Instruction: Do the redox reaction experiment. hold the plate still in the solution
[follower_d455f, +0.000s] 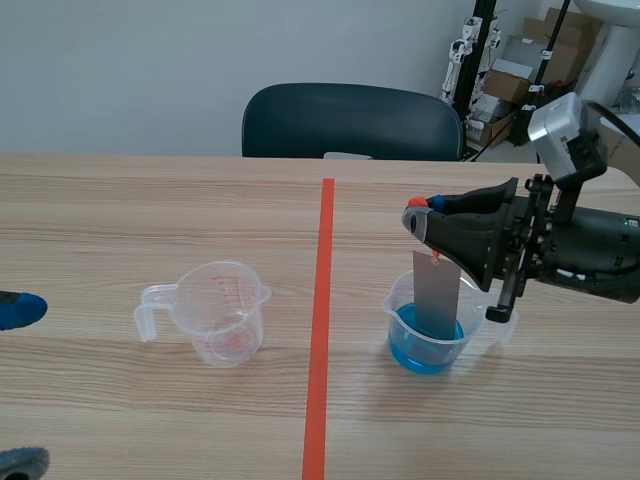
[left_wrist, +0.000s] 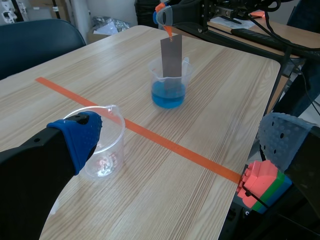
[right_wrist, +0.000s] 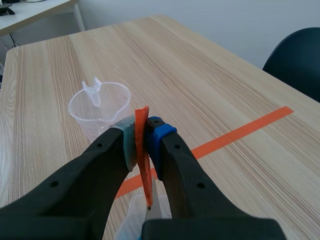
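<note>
A grey metal plate (follower_d455f: 437, 295) stands upright with its lower end in the blue solution of a clear beaker (follower_d455f: 428, 340), right of the tape line. My right gripper (follower_d455f: 425, 205) is above that beaker, shut on the orange tab (right_wrist: 144, 150) at the plate's top. In the left wrist view the plate (left_wrist: 171, 56) and the blue beaker (left_wrist: 170, 85) are far ahead. My left gripper (follower_d455f: 22, 385) stays at the table's left edge, open and holding nothing; its blue-padded finger (left_wrist: 75, 135) is beside an empty beaker (left_wrist: 102, 145).
The empty clear measuring beaker (follower_d455f: 222, 312) stands left of the orange tape line (follower_d455f: 320, 330), also ahead of the right gripper (right_wrist: 100, 110). A dark chair (follower_d455f: 350, 120) is behind the table. Boxes (follower_d455f: 505, 85) and stands fill the back right. A red-green-blue block (left_wrist: 262, 185) sits by the left gripper's grey pad.
</note>
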